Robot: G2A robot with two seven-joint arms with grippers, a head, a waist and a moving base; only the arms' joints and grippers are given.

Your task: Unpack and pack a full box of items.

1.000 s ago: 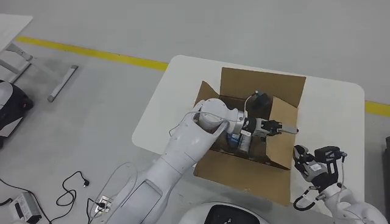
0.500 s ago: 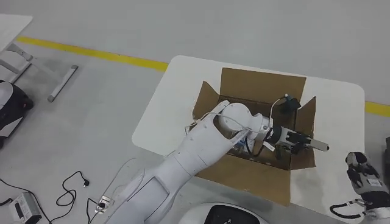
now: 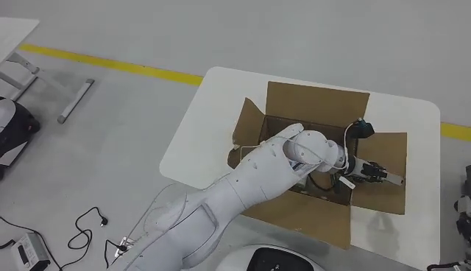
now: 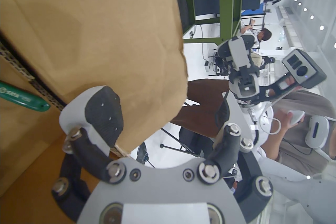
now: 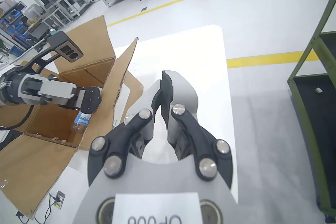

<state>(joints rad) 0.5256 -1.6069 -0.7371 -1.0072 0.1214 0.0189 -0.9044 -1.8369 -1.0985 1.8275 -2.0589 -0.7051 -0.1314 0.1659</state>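
One flap in play: the left gripper [image 4: 165, 107] reaches across the cardboard box [image 3: 316, 98], jaws open astride the edge of the right-side flap [image 3: 383, 191], likely to fold it outward and clear access. The flap lies nearly flat over the counter [image 3: 213, 124]. The box sits mid-counter. Inside are a plastic water bottle [image 5: 79, 122] and a green tool handle [image 4: 25, 99]; the arm hides the rest. The right gripper [image 5: 162, 93] hangs off to the side, jaws closed on nothing, out of the way.
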